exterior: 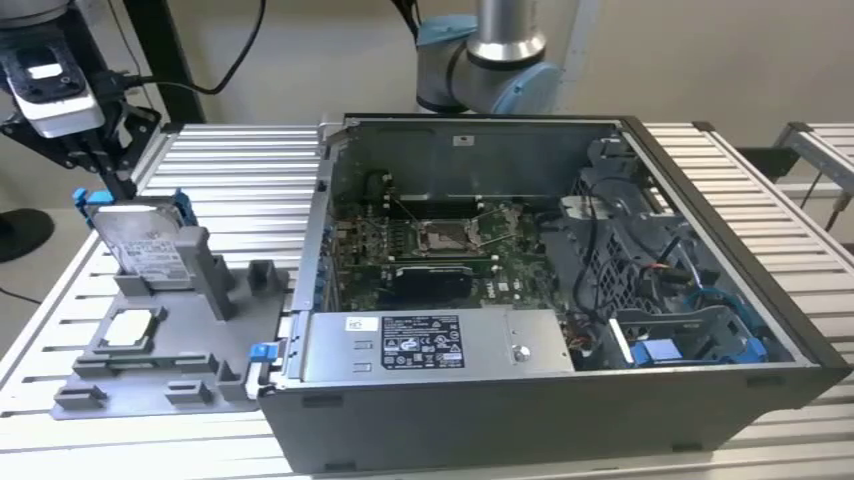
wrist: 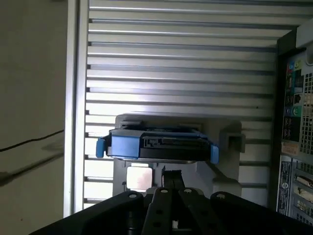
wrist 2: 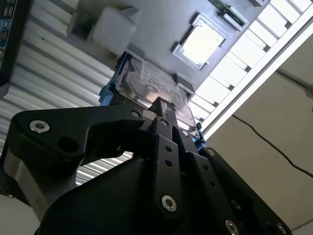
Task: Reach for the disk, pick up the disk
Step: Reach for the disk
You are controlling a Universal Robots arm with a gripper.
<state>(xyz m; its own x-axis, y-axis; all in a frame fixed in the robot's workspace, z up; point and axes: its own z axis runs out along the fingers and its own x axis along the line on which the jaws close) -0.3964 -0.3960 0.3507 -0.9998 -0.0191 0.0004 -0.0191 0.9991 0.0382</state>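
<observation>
We see the claw (exterior: 112, 172) hanging at the exterior view's left, just above the disk (exterior: 144, 245) and not touching it. In both wrist views its fingertips look drawn narrow, close together with nothing between them (wrist 2: 161, 104) (wrist: 171, 172). The disk stands upright on its edge in a slot of a grey fixture (exterior: 174, 372) on the slatted metal desk (exterior: 240, 160), its label facing the exterior view's camera. Blue carrier rails frame it on both sides, and in the first wrist view we look down on its top edge (wrist: 156, 146). A small square silver chip (exterior: 131, 328) lies flat on the same fixture, near the disk (wrist 2: 156, 83).
</observation>
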